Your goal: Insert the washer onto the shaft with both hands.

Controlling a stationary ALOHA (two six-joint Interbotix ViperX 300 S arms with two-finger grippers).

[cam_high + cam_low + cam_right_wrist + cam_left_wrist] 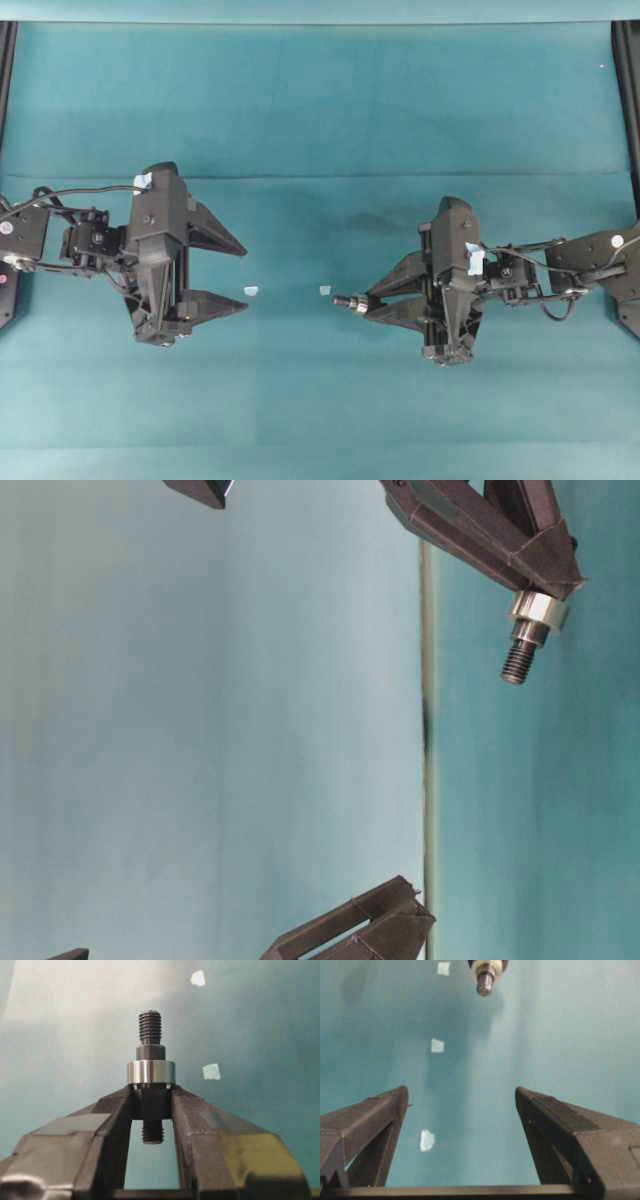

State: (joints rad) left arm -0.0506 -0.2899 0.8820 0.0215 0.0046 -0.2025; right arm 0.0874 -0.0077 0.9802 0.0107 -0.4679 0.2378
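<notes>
We find a teal cloth tabletop (320, 100) bare but for two small pale scraps (251, 291) lying between the arms. On the left, the left claw (235, 275) hangs with its jaws spread wide and nothing between them, well apart from the work. On the right, the right claw (152, 1105) is clamped on the shaft (150, 1025), held clear of the tabletop with its threaded tip pointing toward the left claw. The washer (150, 1072) already sits on the shaft, resting against the jaw tips. In our judgement the risks are these: only the shaft's mid-section is pinched, so any slackening could drop both parts; the washer looks merely slipped on, so tilting the tip downward could let it slide off. The washer is a bright, silvery, thick-walled ring; the shaft is dark grey, stepped, with thread visible at both ends.
</notes>
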